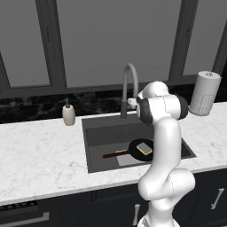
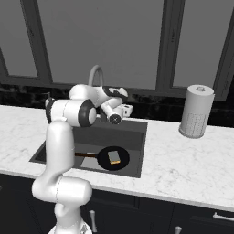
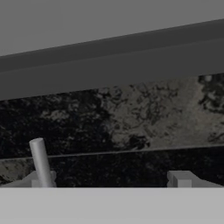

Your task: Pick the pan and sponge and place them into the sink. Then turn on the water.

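Pan and sponge in the sink, empty hand up by the faucet.

The pan (image 1: 138, 148) lies in the sink (image 1: 102, 133) with the sponge (image 1: 144, 148) on it. From the right base view the gripper (image 2: 122, 109) is at the faucet (image 2: 95, 73), jaws wide apart and holding nothing; the left base view hides it behind the arm but shows a soap dispenser (image 1: 68, 114) far left. The hand view adds a thin grey lever (image 3: 41, 162) rising before the dark marbled backsplash (image 3: 131, 118). A paper towel roll (image 2: 196, 111) stands on the right.
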You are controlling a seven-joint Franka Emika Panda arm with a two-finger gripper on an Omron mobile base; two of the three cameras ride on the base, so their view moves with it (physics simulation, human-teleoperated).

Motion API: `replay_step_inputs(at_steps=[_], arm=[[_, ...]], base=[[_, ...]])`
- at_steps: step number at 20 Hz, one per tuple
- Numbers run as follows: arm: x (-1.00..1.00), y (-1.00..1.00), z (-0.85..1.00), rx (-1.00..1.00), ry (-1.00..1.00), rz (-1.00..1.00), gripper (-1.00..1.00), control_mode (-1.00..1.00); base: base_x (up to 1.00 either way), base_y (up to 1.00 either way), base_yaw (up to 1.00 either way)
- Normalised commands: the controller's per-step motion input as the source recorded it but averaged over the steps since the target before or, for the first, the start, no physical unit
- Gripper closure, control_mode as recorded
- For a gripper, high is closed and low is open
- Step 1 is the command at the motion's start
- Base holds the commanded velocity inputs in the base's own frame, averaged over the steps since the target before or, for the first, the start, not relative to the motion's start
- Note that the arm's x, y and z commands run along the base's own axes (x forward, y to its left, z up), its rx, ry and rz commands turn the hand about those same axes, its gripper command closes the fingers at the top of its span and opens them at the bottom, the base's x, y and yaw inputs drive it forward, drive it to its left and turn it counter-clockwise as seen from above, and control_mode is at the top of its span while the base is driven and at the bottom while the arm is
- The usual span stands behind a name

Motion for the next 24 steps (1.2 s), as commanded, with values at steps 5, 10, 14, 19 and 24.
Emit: replay_step_inputs(at_steps=[5,10,14,19,24], arm=[[0.0,-0.36,0.0,0.0,0.0,0.0,-1.0,-1.0],[0.07,-0.5,0.0,0.0,0.0,0.0,-1.0,-1.0],[0.17,-0.64,0.0,0.0,0.0,-0.02,-1.0,-1.0],[0.12,-0.8,0.0,0.02,0.0,0.0,-1.0,-1.0],[0.08,-0.86,0.0,0.03,0.0,0.0,-1.0,-1.0]], base=[[0.0,0.0,0.0],[0.0,0.0,0.0],[0.0,0.0,0.0],[0.0,0.0,0.0],[0.0,0.0,0.0]])
